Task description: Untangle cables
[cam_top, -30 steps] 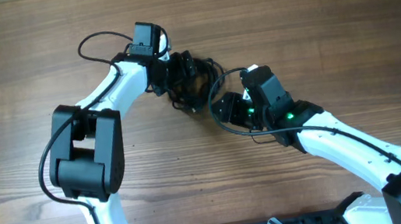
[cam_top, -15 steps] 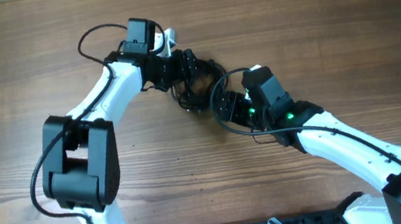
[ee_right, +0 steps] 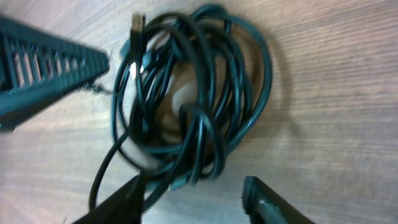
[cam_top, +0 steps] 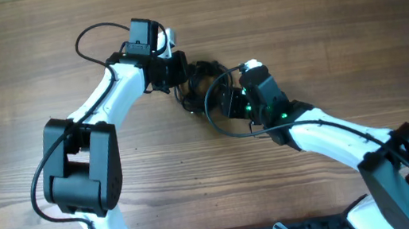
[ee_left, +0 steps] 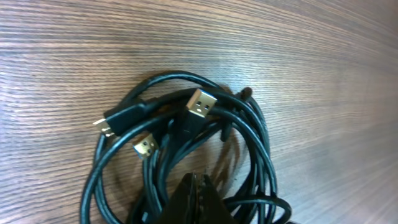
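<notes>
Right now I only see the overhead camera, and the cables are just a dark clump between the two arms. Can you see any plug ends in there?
Observer: Yes, the left wrist camera shows three metal-tipped plugs among the cables; the largest plug lies on top.
Operator: Left gripper closed?
Observer: The left gripper is shut at the coil's edge; whether it pinches a strand I cannot tell.
Operator: And the right?
Observer: The right gripper is open, one finger either side of the coil's near edge.
</notes>
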Robot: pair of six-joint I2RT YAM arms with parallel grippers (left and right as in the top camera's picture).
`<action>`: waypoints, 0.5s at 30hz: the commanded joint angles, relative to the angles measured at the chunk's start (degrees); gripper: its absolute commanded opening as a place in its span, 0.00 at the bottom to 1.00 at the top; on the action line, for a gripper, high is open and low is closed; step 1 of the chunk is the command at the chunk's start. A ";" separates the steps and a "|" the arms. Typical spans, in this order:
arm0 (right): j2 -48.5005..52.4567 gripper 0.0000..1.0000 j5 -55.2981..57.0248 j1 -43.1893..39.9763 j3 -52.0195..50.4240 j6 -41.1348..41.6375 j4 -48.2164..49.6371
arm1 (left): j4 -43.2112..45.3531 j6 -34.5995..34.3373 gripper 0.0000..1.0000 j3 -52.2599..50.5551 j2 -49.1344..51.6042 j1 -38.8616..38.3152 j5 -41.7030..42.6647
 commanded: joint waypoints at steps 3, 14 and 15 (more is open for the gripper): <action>4.24 0.43 5.09 -0.02 1.07 -4.57 3.91 | -0.04 0.07 0.07 -0.26 -1.16 0.42 -2.19; 4.96 0.04 5.62 -0.04 1.09 -6.78 5.38 | -0.04 0.07 0.09 -0.26 -1.16 0.31 -2.19; 4.74 0.04 4.35 -0.04 1.11 -9.35 6.14 | -0.04 0.09 0.09 -0.26 -1.16 0.31 -2.19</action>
